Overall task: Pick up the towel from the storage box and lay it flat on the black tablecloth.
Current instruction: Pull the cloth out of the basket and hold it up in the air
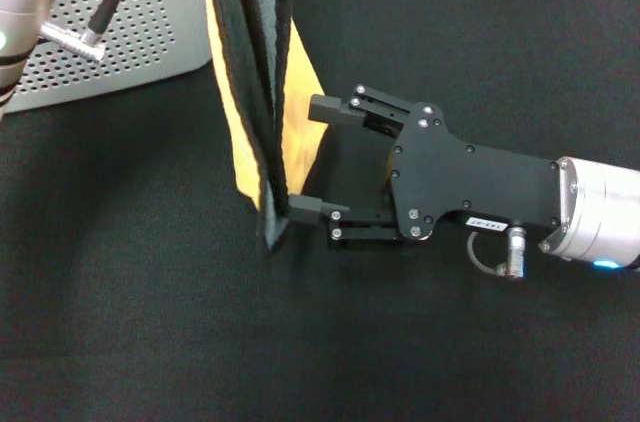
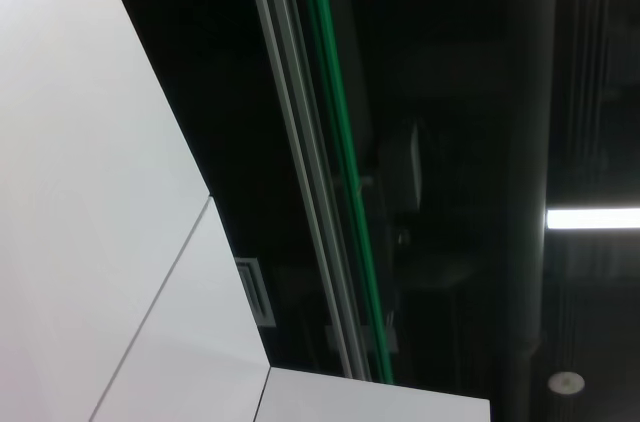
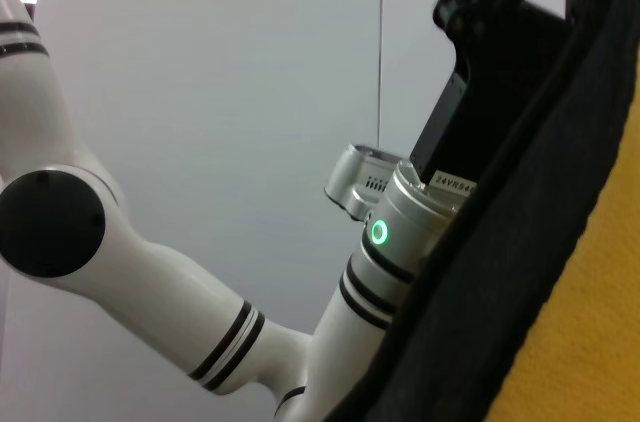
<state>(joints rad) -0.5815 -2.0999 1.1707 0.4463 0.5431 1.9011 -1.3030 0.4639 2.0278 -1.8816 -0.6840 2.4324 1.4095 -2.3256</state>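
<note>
The towel (image 1: 250,62) hangs upright in the air over the black tablecloth (image 1: 150,322), its grey-teal side with dark edge in the middle and its yellow-orange reverse showing on both left and right. Its top runs out of the head view. In the right wrist view the towel (image 3: 590,272) fills the near side, and my left gripper (image 3: 500,2) holds its upper edge. My right gripper (image 1: 308,157) is open, level with the towel's lower part, one finger (image 1: 305,207) touching the dark bottom edge and the other by the yellow side. The storage box (image 1: 140,32) stands at the back left.
My left arm's silver wrist (image 1: 25,2) with a cable plug sits in front of the storage box at the far left. The left wrist view shows only white wall panels, ceiling, a rail and a light. Black cloth spreads in front and to the right.
</note>
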